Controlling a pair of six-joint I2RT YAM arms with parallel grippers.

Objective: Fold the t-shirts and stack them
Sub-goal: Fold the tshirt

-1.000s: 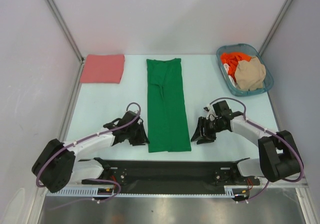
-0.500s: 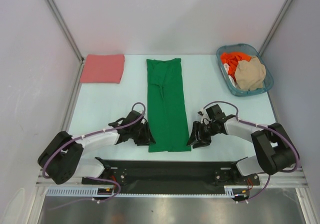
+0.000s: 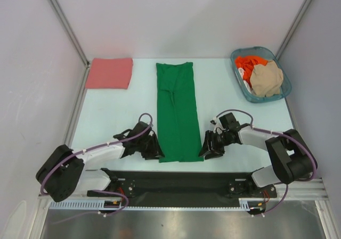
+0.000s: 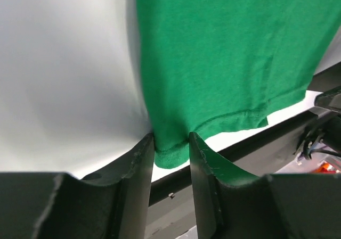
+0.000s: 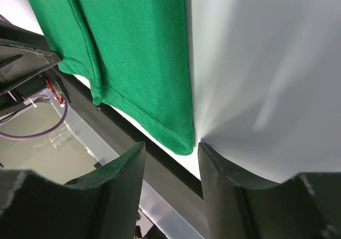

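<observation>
I am looking down on a pale table (image 3: 106, 116) that is standing in a booth with plain white walls (image 3: 176, 21) and metal posts in the far corners, and a black rail (image 3: 181, 180) is running along the near edge over the arm bases. The green shirt (image 3: 178, 114) is lying flat in the middle as a long strip running from far to near. The pink shirt (image 3: 110, 73) is sitting folded at the far left corner. The basket (image 3: 287, 87) is resting at the far right, holding the orange shirt (image 3: 246, 66) with the beige shirt (image 3: 266, 79) bunched on top of it. From above, both arms are reaching inward and low, the left fingers (image 3: 151, 149) meeting the strip's near left corner and the right fingers (image 3: 209, 146) its near right corner, but there I am not making out how wide they are standing. The wrist cameras are giving me that. On the left wrist the fingers are standing part-way apart astride the hem corner, with the cloth lying flat between them and not pinched. On the right wrist the fingers are standing apart too, with the corner tip just inside the gap, bare table beside it and nothing gripped. The right wrist view is also showing me a purple cable (image 5: 32, 135) beyond the table edge.
</observation>
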